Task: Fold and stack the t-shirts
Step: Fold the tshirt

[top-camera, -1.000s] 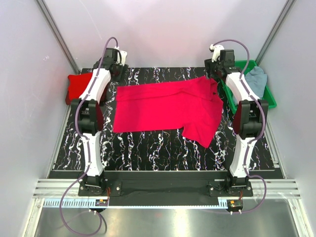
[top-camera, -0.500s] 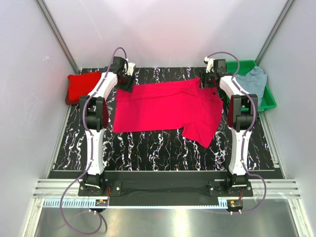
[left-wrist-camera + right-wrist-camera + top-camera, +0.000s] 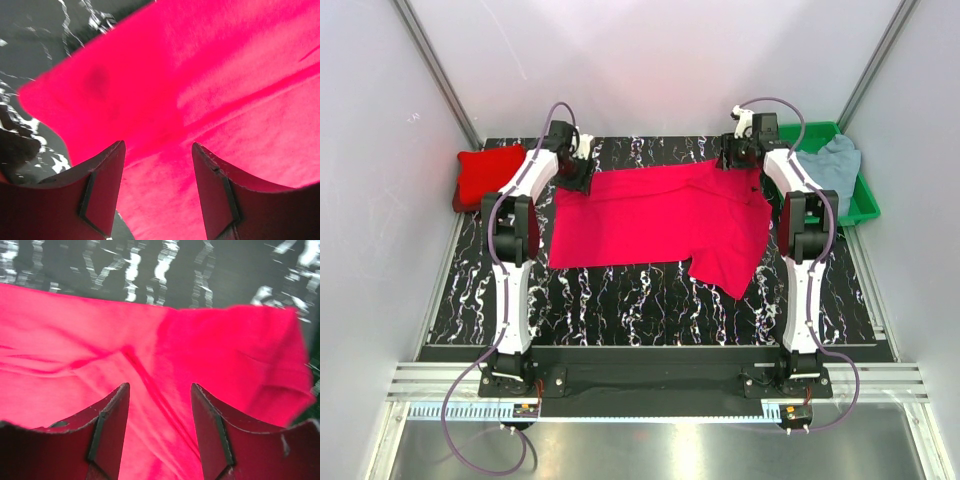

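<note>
The red shirt (image 3: 650, 225) lies spread flat at the centre. The left gripper (image 3: 576, 176) and right gripper (image 3: 737, 158) hang over its far corners, jaws spread, nothing pinched, likely placed to take that edge and fold it nearward. A folded shirt (image 3: 480, 176) sits far left.

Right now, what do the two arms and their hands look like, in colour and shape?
The left arm and right arm have white links with black joints. A grey-purple cable loops from each base to the wrist. The left hand and right hand each have two dark, tapering fingers.
</note>
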### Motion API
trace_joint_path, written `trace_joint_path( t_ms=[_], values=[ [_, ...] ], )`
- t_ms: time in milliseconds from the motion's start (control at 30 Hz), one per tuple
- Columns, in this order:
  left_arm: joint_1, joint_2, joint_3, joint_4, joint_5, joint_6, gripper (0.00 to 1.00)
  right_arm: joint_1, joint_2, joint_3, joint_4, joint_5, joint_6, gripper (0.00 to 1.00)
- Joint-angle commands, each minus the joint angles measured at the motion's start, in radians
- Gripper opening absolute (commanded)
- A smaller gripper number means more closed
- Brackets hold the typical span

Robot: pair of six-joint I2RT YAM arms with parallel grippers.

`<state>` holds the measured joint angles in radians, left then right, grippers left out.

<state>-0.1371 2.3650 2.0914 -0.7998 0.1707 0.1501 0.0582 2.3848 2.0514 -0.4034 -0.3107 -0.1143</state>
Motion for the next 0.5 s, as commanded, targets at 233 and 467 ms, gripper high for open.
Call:
trace_joint_path(
  t_ms=[233, 467],
  values=[
    [-0.006, -0.007, -0.039, -0.003, 0.052, -0.035, 0.61, 0.054, 0.079, 0.116, -0.046, -0.211, 0.064, 0.58],
    [-0.006, -0.016, -0.042, -0.001, 0.039, -0.032, 0.61, 0.072, 0.132, 0.179, -0.077, -0.188, 0.082, 0.62]
  ],
)
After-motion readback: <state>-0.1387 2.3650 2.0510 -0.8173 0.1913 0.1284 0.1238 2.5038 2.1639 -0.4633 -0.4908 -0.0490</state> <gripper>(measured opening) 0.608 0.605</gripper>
